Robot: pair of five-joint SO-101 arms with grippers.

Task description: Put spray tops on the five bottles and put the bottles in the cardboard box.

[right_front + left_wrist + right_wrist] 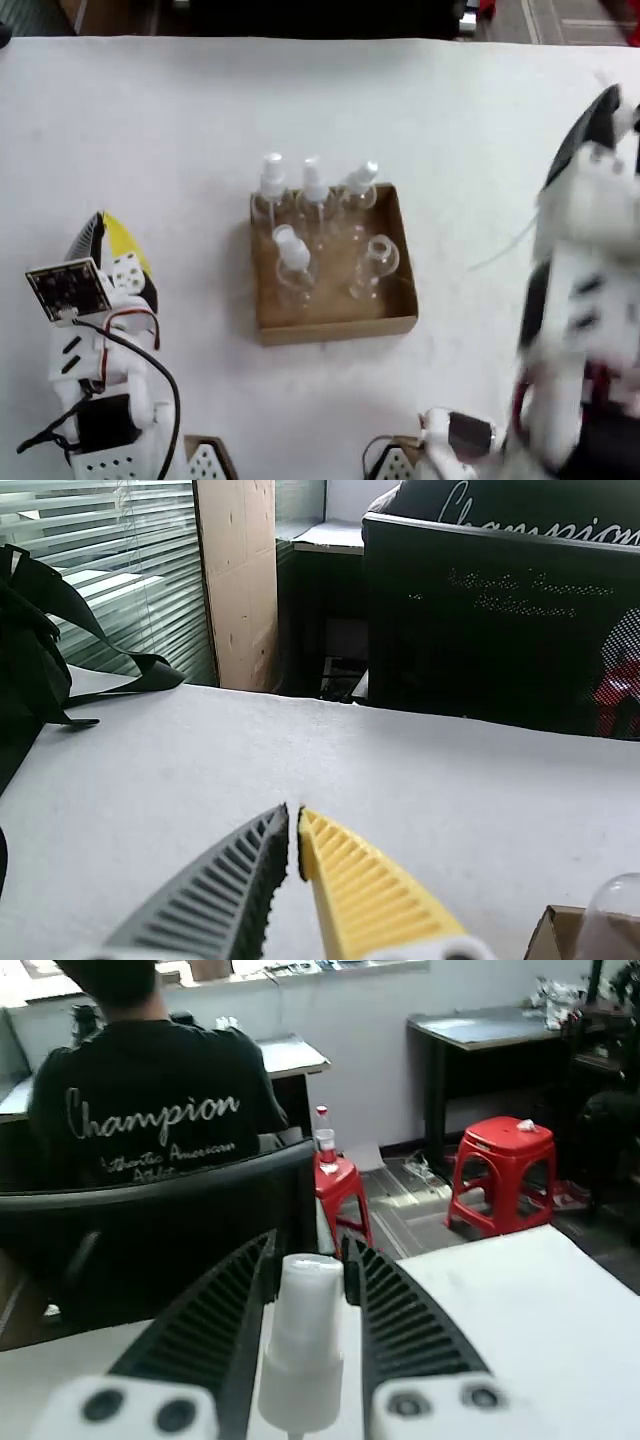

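Right end effector [306,1252] clamped on spray top [300,1345], likely for uncapped bottle [378,262] in cardboard box [330,325]. Left end effector [294,825] closed, empty, parked aside.

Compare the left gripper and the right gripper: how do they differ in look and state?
The left gripper is empty, while the right gripper holds a white spray top. The left gripper's fingertips meet; the right gripper's fingers stand apart, one on each side of the spray top. The left gripper has one grey and one yellow finger; the right gripper's are both black. Both have ribbed, tapering fingers.
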